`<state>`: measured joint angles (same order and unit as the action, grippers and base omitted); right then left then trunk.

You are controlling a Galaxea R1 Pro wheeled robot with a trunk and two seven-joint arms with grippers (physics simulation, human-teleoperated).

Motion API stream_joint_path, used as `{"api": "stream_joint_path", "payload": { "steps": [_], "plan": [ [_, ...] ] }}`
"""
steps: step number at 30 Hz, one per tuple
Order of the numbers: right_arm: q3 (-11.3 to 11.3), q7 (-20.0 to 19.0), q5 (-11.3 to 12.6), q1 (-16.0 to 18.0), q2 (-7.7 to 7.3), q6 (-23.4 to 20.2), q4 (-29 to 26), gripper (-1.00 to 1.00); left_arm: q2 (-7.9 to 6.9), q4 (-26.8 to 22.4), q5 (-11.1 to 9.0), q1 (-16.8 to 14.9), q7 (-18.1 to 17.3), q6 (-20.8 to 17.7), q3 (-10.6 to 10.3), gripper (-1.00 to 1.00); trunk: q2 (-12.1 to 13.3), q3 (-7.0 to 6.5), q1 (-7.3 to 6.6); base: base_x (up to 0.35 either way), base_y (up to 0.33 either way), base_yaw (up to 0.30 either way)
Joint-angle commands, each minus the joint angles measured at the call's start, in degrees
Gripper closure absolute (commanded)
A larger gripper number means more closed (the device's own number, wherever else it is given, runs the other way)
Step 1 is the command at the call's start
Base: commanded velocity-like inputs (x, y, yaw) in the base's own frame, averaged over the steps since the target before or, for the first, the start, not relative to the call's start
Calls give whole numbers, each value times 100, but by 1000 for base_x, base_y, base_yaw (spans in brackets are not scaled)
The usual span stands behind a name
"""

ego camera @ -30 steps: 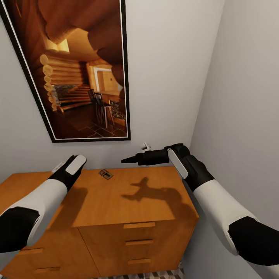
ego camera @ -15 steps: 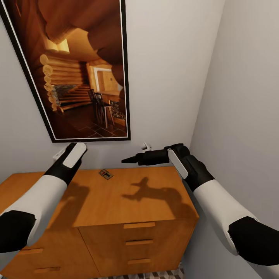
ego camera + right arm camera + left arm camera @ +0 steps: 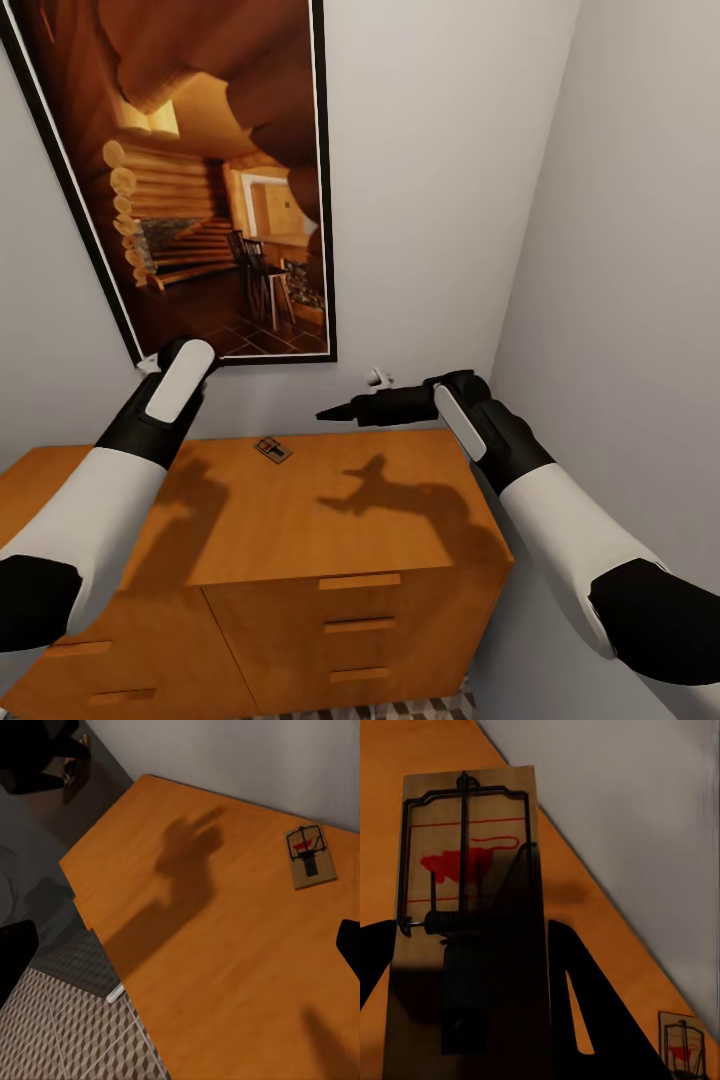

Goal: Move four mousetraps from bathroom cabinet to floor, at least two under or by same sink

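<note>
From the head, the left hand is raised against the framed picture at about 9 o'clock, its fingers hidden behind the wrist, so its grip cannot be told here. The right hand points toward 9 o'clock above the cabinet, fingers spread wide open. One mousetrap lies flat on the cabinet's surface near the wall, small and dark. The left wrist camera shows what the head misses: a held mousetrap pinched between the dark fingers, with the lying trap at 5 o'clock, cut by the edge. The right wrist camera shows the lying trap at 2 o'clock, the bathroom floor at 7 o'clock, and its own fingertips cropped.
</note>
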<state>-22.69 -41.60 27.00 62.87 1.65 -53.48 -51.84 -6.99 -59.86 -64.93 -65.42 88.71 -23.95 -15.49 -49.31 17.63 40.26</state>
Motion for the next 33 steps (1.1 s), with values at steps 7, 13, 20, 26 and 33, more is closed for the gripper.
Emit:
{"api": "stream_joint_path", "payload": {
  "steps": [7,13,20,26,33],
  "plan": [
    [-12,-26,-2,6,-39,-56,-21,-100,-4,-154,-57,-6,49,-269,-9,100,-6,8,1,0,0,0],
    [-16,-42,-19,6,-103,-73,-14,-100,4,-511,-87,-6,58,-421,-12,100,-6,8,1,0,0,0],
    [-10,-49,-563,6,-236,-75,-14,-100,52,-1084,-332,1,51,-1380,130,100,-6,8,1,0,0,0],
    [0,-45,-982,6,-265,-75,17,-100,39,-1416,-1135,2,50,-1521,366,100,-6,8,1,0,0,0],
    [1,-27,-1092,6,-261,-75,24,-100,11,-1643,-2754,-2,38,-1549,515,100,-6,8,1,0,0,0]
  ]
}}
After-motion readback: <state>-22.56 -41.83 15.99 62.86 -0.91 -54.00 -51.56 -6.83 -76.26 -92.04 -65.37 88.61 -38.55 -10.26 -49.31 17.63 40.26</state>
